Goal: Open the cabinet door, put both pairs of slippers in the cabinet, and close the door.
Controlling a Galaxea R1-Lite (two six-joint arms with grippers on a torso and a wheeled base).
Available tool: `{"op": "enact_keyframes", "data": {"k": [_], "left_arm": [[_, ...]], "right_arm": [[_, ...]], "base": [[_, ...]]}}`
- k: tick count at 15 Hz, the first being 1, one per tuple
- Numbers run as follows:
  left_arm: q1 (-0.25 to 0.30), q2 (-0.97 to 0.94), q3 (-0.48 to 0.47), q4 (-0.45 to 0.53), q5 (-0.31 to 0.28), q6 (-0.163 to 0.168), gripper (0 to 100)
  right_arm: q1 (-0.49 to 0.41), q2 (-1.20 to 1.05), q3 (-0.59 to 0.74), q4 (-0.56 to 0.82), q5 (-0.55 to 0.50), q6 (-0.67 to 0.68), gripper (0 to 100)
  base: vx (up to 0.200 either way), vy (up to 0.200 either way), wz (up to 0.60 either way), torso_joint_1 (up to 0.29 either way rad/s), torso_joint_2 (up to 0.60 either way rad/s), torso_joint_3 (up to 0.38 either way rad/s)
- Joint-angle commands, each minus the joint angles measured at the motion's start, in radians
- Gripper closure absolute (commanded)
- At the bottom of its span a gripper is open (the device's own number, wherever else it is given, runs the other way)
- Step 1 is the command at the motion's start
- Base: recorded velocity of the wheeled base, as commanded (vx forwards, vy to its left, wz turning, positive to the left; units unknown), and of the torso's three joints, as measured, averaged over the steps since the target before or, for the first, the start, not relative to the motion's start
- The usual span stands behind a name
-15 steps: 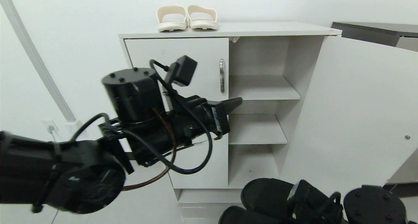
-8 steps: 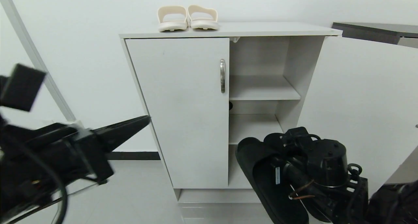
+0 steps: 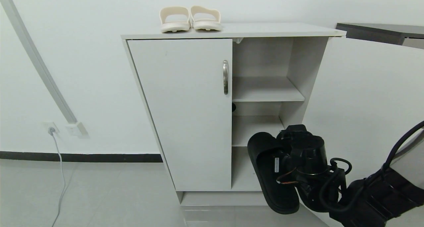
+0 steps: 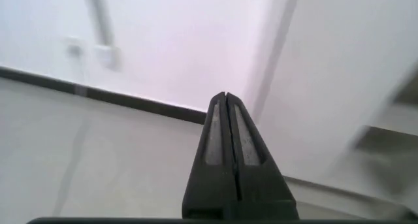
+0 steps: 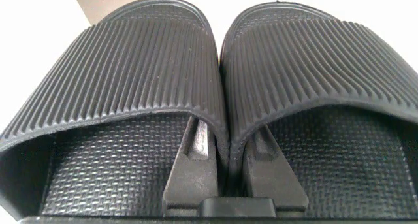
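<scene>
A white cabinet [image 3: 179, 114] stands against the wall, its left door shut and its right door [image 3: 364, 114] swung wide open. A cream pair of slippers [image 3: 189, 18] sits on the cabinet top. My right gripper [image 5: 226, 152] is shut on the black pair of slippers [image 3: 270, 167], one finger under each strap, pinching the two inner sides together. The black pair [image 5: 215, 74] hangs sole-outward in front of the lowest compartment, just outside the opening. My left gripper [image 4: 225, 126] is shut with nothing in it, low beside the cabinet over the floor.
Three bare shelves [image 3: 265, 89] show behind the open door. A metal handle [image 3: 225, 77] runs down the left door's edge. A wall socket with a cable [image 3: 49, 130] sits low on the left wall. Dark furniture [image 3: 381, 30] stands behind the open door.
My left arm has pulled back from the cabinet front and left the head view. My right arm has moved the black slippers closer to the open compartments.
</scene>
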Motion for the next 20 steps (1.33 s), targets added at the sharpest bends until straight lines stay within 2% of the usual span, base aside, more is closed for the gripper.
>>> {"op": "enact_keyframes", "data": {"k": [1,3,4,6,7,8,9,10,12,14,18,20], "left_arm": [[0.138,-0.256,0.161,0.027,0.013,0.054,100],[0.123,-0.306,0.215,0.024,-0.048,0.060,100],[0.091,-0.357,0.250,0.029,-0.076,0.065,100],[0.089,-0.362,0.264,0.015,-0.217,0.060,100],[0.089,-0.362,0.266,0.017,-0.268,0.055,100],[0.089,-0.362,0.262,0.072,-0.331,0.074,100],[0.089,-0.362,0.266,0.055,-0.351,0.085,100],[0.089,-0.362,0.266,0.052,-0.352,0.085,100],[0.089,-0.362,0.266,0.052,-0.351,0.058,100],[0.089,-0.362,0.266,0.052,-0.351,0.052,100],[0.089,-0.362,0.266,0.052,-0.351,0.052,100],[0.089,-0.362,0.266,0.052,-0.351,0.052,100]], "right_arm": [[0.006,0.006,0.003,-0.001,0.000,0.000,100],[0.014,0.007,0.011,-0.001,0.000,0.000,100],[0.022,0.007,0.014,-0.001,0.002,0.000,100],[0.031,0.007,0.016,-0.001,0.002,0.000,100],[0.034,0.007,0.014,-0.001,0.002,0.000,100],[0.045,0.009,0.016,-0.001,0.002,0.000,100],[0.054,0.009,0.014,-0.001,0.002,0.000,100],[0.063,0.009,0.013,-0.001,0.002,0.000,100],[0.071,0.027,-0.017,-0.001,-0.004,0.001,100],[0.078,0.046,-0.064,0.002,-0.047,0.032,100],[0.086,0.129,-0.132,0.003,-0.106,0.072,100],[0.086,0.130,-0.132,0.003,-0.107,0.072,100]], "base": [[0.000,0.000,0.00,0.000,0.00,0.000],[0.000,0.000,0.00,0.000,0.00,0.000],[0.000,0.000,0.00,0.000,0.00,0.000],[0.000,0.000,0.00,0.000,0.00,0.000],[0.000,0.000,0.00,0.000,0.00,0.000],[0.000,0.000,0.00,0.000,0.00,0.000],[0.000,0.000,0.00,0.000,0.00,0.000],[0.000,0.000,0.00,0.000,0.00,0.000],[0.000,0.000,0.00,0.000,0.00,0.000],[0.000,0.000,0.00,0.000,0.00,0.000],[0.000,0.000,0.00,0.000,0.00,0.000],[0.000,-0.200,0.00,0.005,0.00,-0.002]]}}
